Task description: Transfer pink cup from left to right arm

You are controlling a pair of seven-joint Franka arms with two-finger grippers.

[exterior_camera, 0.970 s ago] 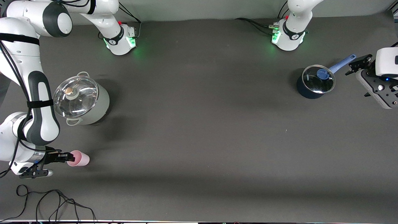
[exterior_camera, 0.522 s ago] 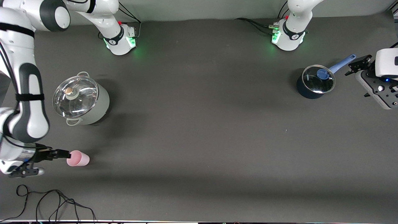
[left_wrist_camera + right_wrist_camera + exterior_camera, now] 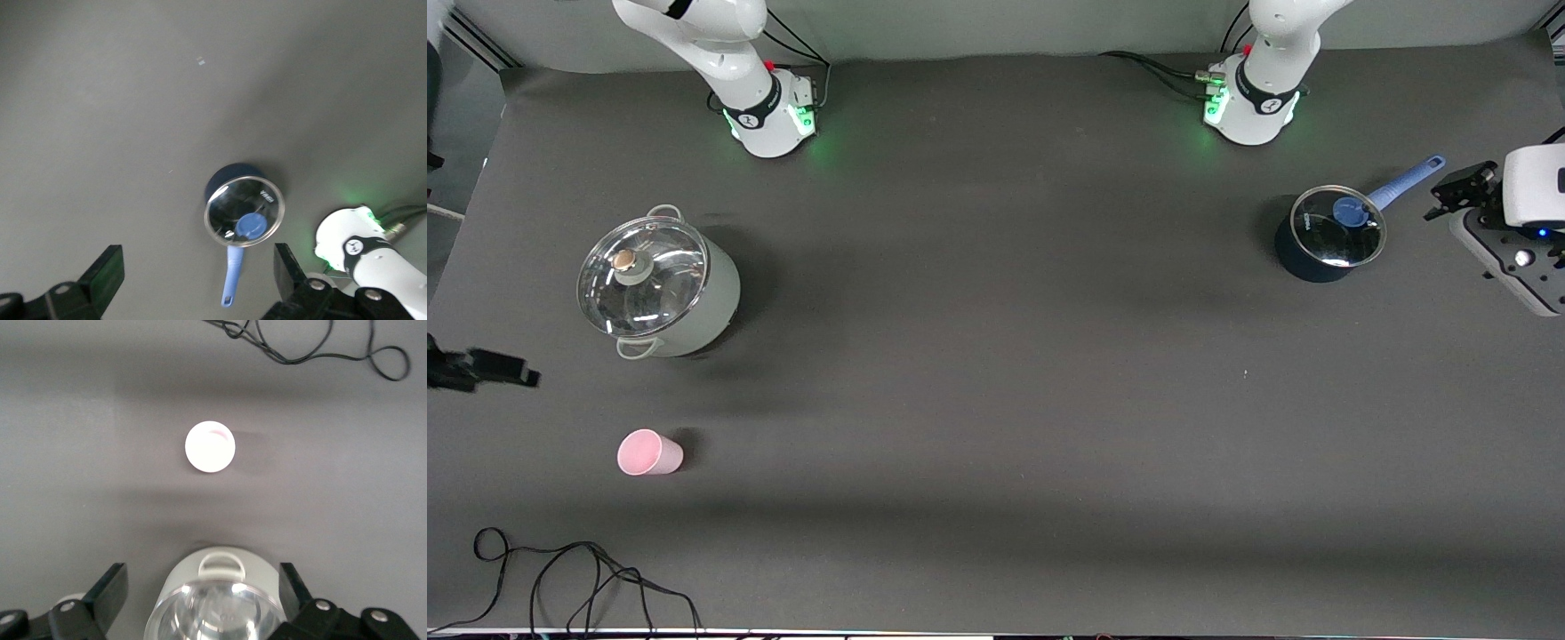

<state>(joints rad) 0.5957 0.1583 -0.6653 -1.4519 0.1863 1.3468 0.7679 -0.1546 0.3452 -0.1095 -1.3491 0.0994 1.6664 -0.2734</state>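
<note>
Right gripper fingers spread wide, holding nothing, up in the air over the space beside the grey lidded stockpot with glass lid at the right arm's end of the dark tabletop; only one dark fingertip shows at the edge of the front view. The small light-pink tapered plastic cup stands upright on the tabletop, well apart from those fingers, nearer the front camera than the stockpot, its open mouth up. Black loose cable lies nearer the camera still. Left gripper fingers also wide and empty, hanging over the tabletop above the small dark-blue saucepan with glass lid and blue handle; that arm waits. Cup likely light, stiff, smooth and a bit slippery, tips easily; best pinch across the wall near the rim, gently.
</note>
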